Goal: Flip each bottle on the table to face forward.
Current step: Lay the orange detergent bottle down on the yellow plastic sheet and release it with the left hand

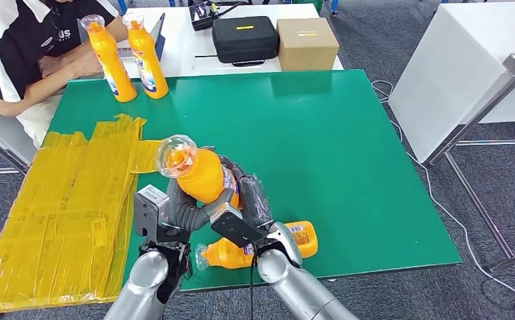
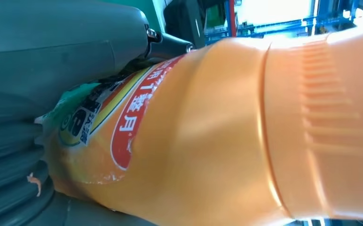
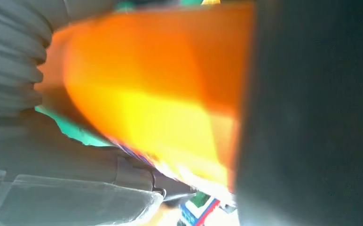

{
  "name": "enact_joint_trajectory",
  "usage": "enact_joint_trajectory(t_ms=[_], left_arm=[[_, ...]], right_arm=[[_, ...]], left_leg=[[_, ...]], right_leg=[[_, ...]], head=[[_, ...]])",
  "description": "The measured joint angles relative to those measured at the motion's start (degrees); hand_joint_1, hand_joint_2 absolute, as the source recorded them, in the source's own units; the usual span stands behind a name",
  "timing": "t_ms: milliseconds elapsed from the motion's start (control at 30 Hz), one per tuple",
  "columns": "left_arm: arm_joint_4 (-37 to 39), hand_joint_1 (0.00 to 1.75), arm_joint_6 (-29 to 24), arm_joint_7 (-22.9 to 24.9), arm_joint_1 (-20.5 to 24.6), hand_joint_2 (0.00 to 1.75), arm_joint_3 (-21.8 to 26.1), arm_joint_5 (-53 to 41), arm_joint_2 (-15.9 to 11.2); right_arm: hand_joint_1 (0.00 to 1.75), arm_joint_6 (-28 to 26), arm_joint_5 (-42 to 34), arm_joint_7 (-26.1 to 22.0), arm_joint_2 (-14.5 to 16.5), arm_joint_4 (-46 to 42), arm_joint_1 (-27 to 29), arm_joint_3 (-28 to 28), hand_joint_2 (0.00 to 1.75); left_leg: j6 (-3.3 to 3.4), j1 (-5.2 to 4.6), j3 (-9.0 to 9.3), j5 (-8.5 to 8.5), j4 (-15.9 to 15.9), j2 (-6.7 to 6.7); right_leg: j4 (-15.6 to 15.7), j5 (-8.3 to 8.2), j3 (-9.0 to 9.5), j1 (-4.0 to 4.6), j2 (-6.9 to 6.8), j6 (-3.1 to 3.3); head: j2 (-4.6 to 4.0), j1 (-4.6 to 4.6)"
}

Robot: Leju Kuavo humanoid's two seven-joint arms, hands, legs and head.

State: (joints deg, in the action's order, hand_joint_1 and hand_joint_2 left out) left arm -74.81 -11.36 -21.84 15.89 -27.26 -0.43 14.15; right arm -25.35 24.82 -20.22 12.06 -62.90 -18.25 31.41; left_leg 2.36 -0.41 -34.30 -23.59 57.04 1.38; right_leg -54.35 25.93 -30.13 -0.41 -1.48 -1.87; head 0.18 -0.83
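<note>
An orange bottle [image 1: 200,175] with a clear cap is lifted off the green table [image 1: 321,147], tilted, cap toward the left. My left hand [image 1: 189,211] grips it from below and my right hand [image 1: 249,195] wraps its labelled body from the right. The left wrist view shows the bottle [image 2: 226,132] close against the left hand [image 2: 38,70], red label visible. The right wrist view shows the bottle [image 3: 161,94] blurred beside the right hand [image 3: 34,141]. A second bottle [image 1: 296,240] lies on its side by the front edge under my right arm. Two more bottles [image 1: 111,61] [image 1: 147,59] stand upright at the back left.
A person [image 1: 21,53] sits at the table's back left corner, close to the upright bottles. Yellow taped sheeting [image 1: 61,207] covers the left side. A black case [image 1: 245,39] and a cardboard box [image 1: 307,43] rest on the white table behind. Another white table [image 1: 461,73] stands to the right.
</note>
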Motion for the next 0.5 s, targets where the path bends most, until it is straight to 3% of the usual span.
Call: enact_joint_trajectory(t_ms=[167, 300, 400, 500], left_arm=[[-1.14, 1.75, -9.86, -1.48, -0.69, 1.75, 3.30, -12.34, -1.42], [-3.74, 1.75, -17.01, -1.97, -1.46, 1.75, 8.84, -25.65, -3.47], [-6.46, 1.75, -17.59, -1.00, -1.79, 1.75, 12.90, -33.28, -4.52], [-8.76, 1.75, -17.18, 0.56, -1.67, 1.75, 15.72, -38.08, -5.16]], right_arm=[[0.00, 0.08, 9.70, 4.23, -2.12, -8.08, 4.59, -1.96, 0.00], [0.00, 0.14, 24.29, 9.95, -3.72, -16.39, 9.60, -4.07, 0.00], [0.00, 0.14, 33.84, 14.34, -4.54, -22.76, 13.62, -6.14, 0.00], [0.00, 0.04, 37.90, 16.66, -5.08, -28.02, 16.72, -8.55, 0.00]], left_leg=[[0.00, 0.00, -0.01, 0.00, 0.00, 0.00], [0.00, 0.04, -0.01, 0.00, -0.01, 0.00], [-0.01, 0.06, -0.02, -0.01, -0.02, 0.00], [-0.01, 0.05, -0.02, -0.01, -0.02, 0.00]], right_leg=[[0.00, 0.00, -0.01, 0.01, 0.01, 0.00], [0.00, 0.01, -0.02, 0.05, -0.01, 0.01], [0.00, 0.03, -0.03, 0.06, -0.01, 0.03], [0.00, 0.03, -0.03, 0.05, 0.00, 0.03]], head=[[0.00, -0.01], [0.00, 0.01], [0.00, 0.01], [0.00, -0.01]])
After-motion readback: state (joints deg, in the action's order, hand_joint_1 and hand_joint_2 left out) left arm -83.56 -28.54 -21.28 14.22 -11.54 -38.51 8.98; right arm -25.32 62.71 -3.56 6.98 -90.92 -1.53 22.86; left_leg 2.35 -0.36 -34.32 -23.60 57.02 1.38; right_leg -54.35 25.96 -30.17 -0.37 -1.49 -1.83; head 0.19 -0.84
